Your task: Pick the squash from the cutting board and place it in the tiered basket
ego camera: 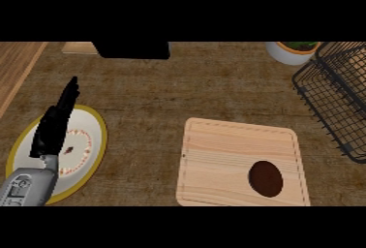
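One squash [265, 178], dark brown and oval, lies on the cutting board [229, 145] near its lower right corner. It likely handles as rigid, smooth and rollable; grasp across its narrow width. The left hand [55, 123] rests straight-fingered, holding nothing, left of the board. The tiered basket [336, 97] stands beyond the board's upper right.

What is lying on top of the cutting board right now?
A single dark brown oval squash lies on the cutting board, in its near right part. The rest of the board shows bare wood. The wood under the squash is covered.
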Robot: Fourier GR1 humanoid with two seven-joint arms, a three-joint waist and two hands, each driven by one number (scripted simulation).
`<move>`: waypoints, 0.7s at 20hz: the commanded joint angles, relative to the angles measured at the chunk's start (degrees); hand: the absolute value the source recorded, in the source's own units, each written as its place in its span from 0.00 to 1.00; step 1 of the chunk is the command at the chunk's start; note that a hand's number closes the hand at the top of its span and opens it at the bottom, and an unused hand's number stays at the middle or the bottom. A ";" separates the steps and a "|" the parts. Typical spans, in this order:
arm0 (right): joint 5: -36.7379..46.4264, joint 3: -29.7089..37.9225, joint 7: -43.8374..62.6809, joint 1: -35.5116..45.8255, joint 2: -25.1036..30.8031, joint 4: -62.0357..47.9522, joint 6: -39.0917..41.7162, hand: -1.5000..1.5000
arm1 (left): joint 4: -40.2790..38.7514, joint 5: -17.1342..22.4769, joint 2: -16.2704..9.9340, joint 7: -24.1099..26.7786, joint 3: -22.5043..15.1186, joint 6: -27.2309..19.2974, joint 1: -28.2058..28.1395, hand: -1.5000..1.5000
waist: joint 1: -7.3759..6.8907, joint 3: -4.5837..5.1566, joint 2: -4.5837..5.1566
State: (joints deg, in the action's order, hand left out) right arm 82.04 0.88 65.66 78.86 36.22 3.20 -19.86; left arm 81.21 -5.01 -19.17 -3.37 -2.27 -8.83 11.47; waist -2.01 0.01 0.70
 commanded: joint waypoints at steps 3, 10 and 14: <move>-3.26 2.65 0.19 -3.59 1.26 2.22 1.86 1.00 | 1.72 0.72 -1.00 -1.03 2.00 1.08 -0.36 0.50 | 0.69 -0.04 -0.25; -9.15 7.71 -3.53 -9.80 0.26 5.96 -2.30 1.00 | 1.38 -0.23 -0.60 -0.98 2.03 1.60 -1.59 0.50 | 1.15 -0.05 -0.43; -15.08 13.68 -4.01 -12.81 0.70 6.38 -6.23 1.00 | 2.29 -1.27 0.49 -0.62 1.43 0.26 -2.90 0.50 | 0.98 -0.12 -0.36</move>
State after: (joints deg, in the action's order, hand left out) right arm 71.66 9.91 58.43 69.03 37.24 8.78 -21.51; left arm 82.59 -6.04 -18.66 -3.85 -1.01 -8.44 9.67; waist -0.89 -0.04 0.31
